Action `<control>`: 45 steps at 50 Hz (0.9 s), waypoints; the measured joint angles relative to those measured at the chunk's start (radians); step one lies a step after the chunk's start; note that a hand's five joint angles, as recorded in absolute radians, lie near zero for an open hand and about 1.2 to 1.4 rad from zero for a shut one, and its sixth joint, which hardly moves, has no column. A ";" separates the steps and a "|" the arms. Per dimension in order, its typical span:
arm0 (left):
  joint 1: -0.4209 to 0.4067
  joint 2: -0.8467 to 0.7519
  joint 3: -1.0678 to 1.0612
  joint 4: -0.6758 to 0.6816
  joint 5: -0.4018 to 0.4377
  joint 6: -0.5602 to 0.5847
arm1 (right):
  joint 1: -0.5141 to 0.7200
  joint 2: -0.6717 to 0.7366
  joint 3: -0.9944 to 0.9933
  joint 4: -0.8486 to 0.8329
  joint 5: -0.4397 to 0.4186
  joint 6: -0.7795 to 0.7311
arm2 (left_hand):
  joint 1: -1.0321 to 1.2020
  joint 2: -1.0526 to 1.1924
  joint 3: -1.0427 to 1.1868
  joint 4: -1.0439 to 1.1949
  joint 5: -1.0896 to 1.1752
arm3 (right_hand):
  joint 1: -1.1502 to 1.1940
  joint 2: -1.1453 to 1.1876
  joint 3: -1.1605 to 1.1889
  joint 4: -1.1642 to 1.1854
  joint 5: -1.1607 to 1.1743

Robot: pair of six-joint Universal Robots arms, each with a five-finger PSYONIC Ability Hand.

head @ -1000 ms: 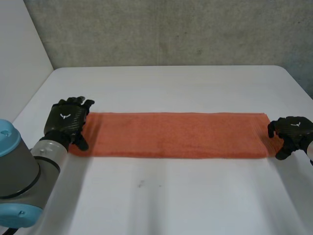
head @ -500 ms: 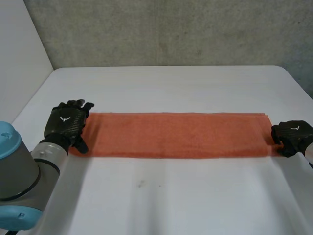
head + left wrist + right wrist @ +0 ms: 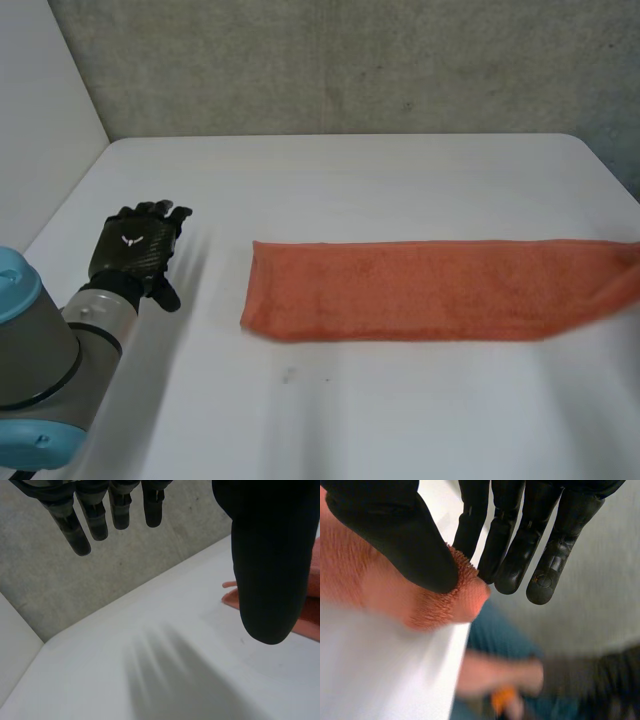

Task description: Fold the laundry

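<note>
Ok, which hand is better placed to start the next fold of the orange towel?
Probably the right. The right hand pinches the towel by its end between thumb and fingers, while the left hand hangs open over the bare table, apart from the towel's other end.

head view overhead on table point(image 3: 400, 180); wrist views close, share towel point(image 3: 430, 290).

towel point(image 3: 430, 290) on table point(image 3: 350, 180) (right side), left robot hand point(image 3: 135, 248) apart
</note>
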 measured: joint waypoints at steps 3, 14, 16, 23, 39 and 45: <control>-0.001 0.013 0.003 0.000 0.000 -0.001 | 0.152 -0.044 -0.024 -0.007 -0.011 0.042 | 0.000 0.000 0.000 0.000 0.000 | 0.004 0.000 0.000 0.000 0.003; -0.002 0.049 0.012 0.000 -0.001 -0.002 | 0.678 0.027 -0.136 -0.099 -0.114 0.103 | 0.000 0.000 0.000 0.000 0.000 | 0.008 0.004 0.000 0.000 0.003; -0.002 0.052 0.012 0.000 -0.001 -0.002 | 0.756 0.068 -0.151 -0.115 -0.138 0.105 | 0.000 0.000 0.000 0.000 0.000 | 0.009 0.004 0.000 0.000 0.003; -0.003 0.054 0.013 0.001 -0.002 -0.002 | 0.944 0.210 -0.192 -0.140 -0.209 0.116 | 0.000 0.000 0.000 0.000 0.000 | 0.009 0.004 0.001 0.000 0.003; -0.119 0.002 0.125 0.006 0.006 -0.004 | 0.900 0.127 -0.132 -0.049 -0.034 0.311 | 0.000 0.000 0.000 0.000 0.000 | -0.746 -0.961 -0.970 -0.954 -0.907; -0.235 -0.096 0.234 0.008 0.006 -0.021 | 0.761 0.012 0.007 -0.014 -0.007 0.453 | 0.000 0.000 0.000 -0.002 0.000 | -0.746 -0.961 -0.970 -0.954 -0.907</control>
